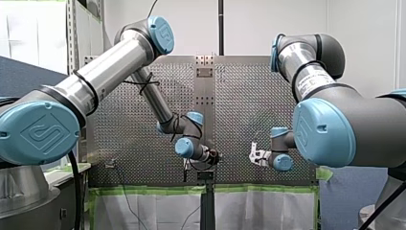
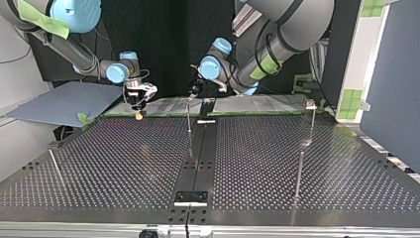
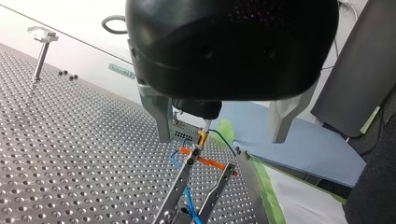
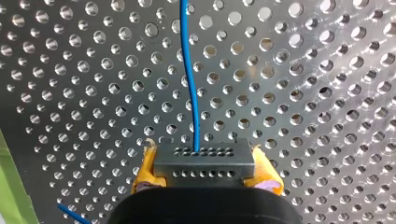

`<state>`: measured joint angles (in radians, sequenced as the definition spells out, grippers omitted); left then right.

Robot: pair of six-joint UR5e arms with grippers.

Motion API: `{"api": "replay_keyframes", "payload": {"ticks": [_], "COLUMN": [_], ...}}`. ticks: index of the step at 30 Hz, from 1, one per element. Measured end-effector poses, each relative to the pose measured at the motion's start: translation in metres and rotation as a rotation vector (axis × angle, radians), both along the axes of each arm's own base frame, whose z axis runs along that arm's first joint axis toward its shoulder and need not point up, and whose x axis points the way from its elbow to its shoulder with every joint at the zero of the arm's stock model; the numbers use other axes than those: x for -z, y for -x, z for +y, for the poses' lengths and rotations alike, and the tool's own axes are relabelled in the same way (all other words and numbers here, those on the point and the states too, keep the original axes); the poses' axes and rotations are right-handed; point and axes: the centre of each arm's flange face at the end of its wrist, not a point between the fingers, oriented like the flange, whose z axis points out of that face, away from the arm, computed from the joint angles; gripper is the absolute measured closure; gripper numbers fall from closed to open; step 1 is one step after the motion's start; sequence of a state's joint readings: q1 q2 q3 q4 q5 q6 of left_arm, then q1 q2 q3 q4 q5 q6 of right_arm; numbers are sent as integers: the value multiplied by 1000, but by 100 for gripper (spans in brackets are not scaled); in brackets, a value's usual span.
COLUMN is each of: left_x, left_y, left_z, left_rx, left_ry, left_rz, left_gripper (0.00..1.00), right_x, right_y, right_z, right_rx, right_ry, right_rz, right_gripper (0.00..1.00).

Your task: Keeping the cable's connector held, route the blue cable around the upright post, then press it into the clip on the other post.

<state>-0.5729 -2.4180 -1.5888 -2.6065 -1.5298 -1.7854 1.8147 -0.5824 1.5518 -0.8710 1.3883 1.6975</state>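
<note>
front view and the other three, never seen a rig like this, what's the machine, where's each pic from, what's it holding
Two robot arms work over a perforated metal table. The front view looks from behind them; the top view faces them, so sides swap. The other two come from cameras on the wrists. Thin upright posts stand on the table; the post in the left wrist view has a small block on top, probably the clip. The right pincer grips a black connector between yellow pads, the blue cable running out of it. The left pincer hangs near the table's far edge.
</note>
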Motion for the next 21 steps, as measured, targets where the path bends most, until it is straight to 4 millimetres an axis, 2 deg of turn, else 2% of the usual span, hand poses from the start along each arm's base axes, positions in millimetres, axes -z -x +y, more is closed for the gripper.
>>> {"api": "replay_keyframes", "payload": {"ticks": [15, 21], "left_x": [1, -5], "left_y": [3, 10], "left_z": [1, 12], "left_rx": [-12, -40], "left_ry": [-17, -73], "left_rz": [10, -11], "left_gripper": [0, 0], "right_x": [0, 0], "right_y": [0, 0], "right_z": [0, 0], "right_rx": [1, -2], "right_ry": [-4, -6], "right_rz": [-5, -5], "right_gripper": [100, 100]}}
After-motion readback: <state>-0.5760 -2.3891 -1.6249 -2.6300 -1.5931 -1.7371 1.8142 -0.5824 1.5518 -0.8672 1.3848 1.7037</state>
